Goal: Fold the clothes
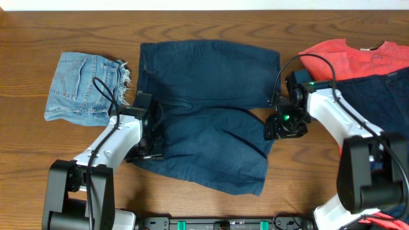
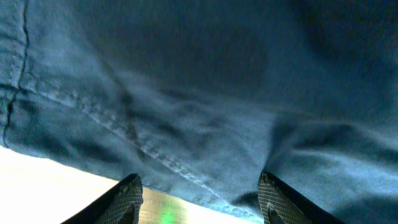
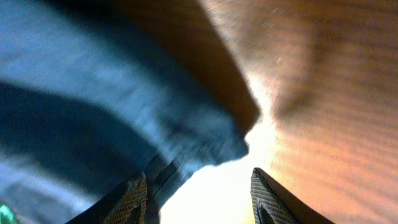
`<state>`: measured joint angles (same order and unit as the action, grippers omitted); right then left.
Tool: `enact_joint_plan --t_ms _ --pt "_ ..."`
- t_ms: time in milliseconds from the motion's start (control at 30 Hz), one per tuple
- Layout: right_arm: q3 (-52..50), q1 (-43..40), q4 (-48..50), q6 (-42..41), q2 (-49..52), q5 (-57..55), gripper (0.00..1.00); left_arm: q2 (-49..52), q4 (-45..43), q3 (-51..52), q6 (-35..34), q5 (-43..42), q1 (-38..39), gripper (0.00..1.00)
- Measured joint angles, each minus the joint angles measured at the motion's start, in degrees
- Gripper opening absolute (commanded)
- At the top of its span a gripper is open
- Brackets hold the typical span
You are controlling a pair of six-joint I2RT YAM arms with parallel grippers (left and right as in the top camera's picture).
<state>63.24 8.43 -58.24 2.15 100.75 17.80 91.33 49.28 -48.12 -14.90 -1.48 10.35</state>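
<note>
Though both grippers sit at opposite edges of the dark navy, soft-woven shorts spread mid-table, neither holds anything: the left gripper stands wide at a stitched hem, the right gripper apart beside a limp corner. A shallow bite would likely catch one layer or slip off, skewing the fold. Creased cloth may drag on the grained wooden table. Frayed light-blue denim shorts lie left, a coral-red T-shirt right.
</note>
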Motion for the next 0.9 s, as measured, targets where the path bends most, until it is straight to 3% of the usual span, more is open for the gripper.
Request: enact_joint_plan --t_ms 200,567,800,900 --pt "0.2 0.9 -0.4 0.2 -2.1 1.0 0.54 0.0 -1.2 0.0 -0.2 0.0 0.0 0.61" --pt "-6.0 5.6 12.4 -3.0 -2.1 -2.4 0.45 0.0 -1.2 0.0 -0.2 0.0 0.0 0.61" --pt "-9.5 5.9 15.6 -5.3 -2.1 -7.8 0.05 0.0 -1.2 0.0 -0.2 0.0 0.0 0.61" --pt "-9.6 5.9 16.8 -6.7 -2.1 -10.0 0.01 0.0 -1.2 0.0 -0.2 0.0 0.0 0.61"
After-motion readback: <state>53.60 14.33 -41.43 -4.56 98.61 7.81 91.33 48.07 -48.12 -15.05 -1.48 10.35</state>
